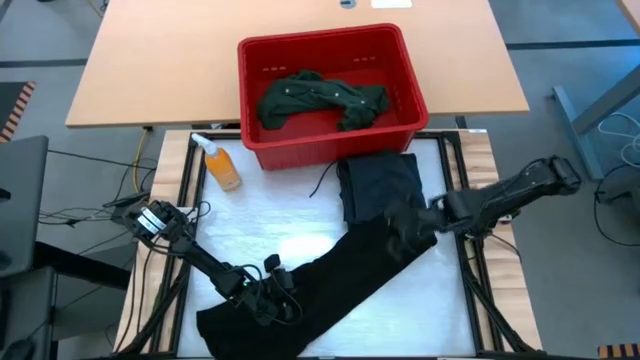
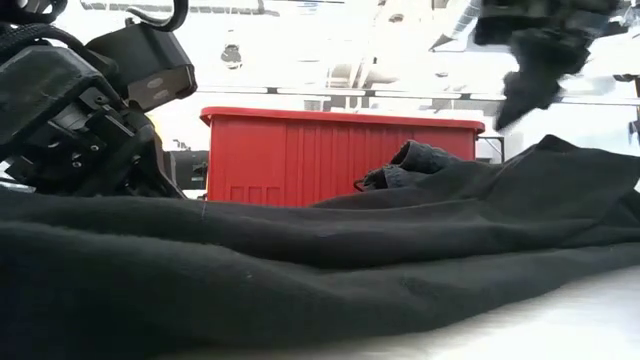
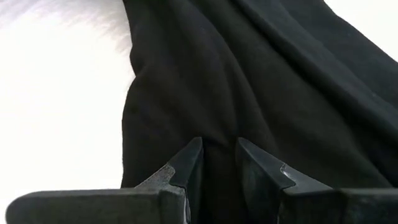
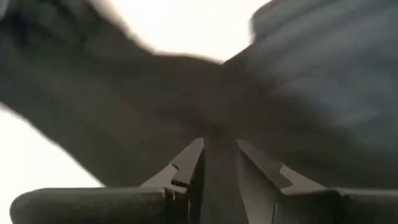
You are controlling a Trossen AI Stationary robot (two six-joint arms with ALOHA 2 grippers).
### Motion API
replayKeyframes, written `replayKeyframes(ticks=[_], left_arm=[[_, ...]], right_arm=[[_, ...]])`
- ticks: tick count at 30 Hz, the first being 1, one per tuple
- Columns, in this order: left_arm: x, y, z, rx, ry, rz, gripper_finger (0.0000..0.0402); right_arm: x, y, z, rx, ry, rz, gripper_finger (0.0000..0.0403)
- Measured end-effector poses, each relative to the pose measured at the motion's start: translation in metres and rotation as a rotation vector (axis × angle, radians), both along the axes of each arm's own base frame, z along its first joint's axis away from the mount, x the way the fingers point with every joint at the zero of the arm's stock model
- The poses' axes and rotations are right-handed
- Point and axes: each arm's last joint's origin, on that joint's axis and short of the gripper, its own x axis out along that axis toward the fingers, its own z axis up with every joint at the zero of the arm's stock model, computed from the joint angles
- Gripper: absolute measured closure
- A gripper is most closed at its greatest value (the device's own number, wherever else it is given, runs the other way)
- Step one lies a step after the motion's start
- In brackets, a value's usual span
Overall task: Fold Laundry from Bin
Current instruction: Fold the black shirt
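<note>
I had both grippers pinched on the long black garment (image 1: 330, 285), which lay stretched slantwise across the white table (image 1: 250, 220), on the table's near side of the red bin (image 1: 330, 95). My left gripper (image 3: 219, 165) had its 2 fingers nearly closed on a fold at the end of the garment farthest from the bin. My right gripper (image 4: 219, 163) was nipped narrowly on the other end, raised above the table beside the folded dark piece (image 1: 380, 185) just in front of the bin. The dark green shirt (image 1: 320, 100) lay crumpled inside the bin. An orange bottle (image 1: 220, 165) lay near the bin's corner.
</note>
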Motion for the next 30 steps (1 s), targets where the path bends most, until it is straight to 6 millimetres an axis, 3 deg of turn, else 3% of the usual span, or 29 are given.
replayKeyframes(ticks=[5,13,19,23,30], left_arm=[[-0.002,-0.002,0.0,0.006,-0.01,0.002,0.0317],[0.0,-0.003,0.001,-0.03,-0.036,0.008,0.0317],[-0.003,-0.007,0.001,-0.055,-0.037,0.004,0.0317],[-0.003,-0.008,0.002,-0.058,-0.036,-0.001,0.0317],[0.001,-0.003,0.002,-0.038,-0.024,-0.006,0.0317]], right_arm=[[-0.003,0.035,-0.04,-0.057,0.097,0.046,0.0285],[-0.003,0.049,-0.089,-0.189,0.326,-0.031,0.0285],[-0.001,0.062,-0.11,-0.133,0.393,-0.092,0.0285],[-0.006,0.083,-0.109,0.029,0.41,-0.138,0.0285],[-0.008,0.126,-0.071,0.256,0.344,-0.127,0.0285]])
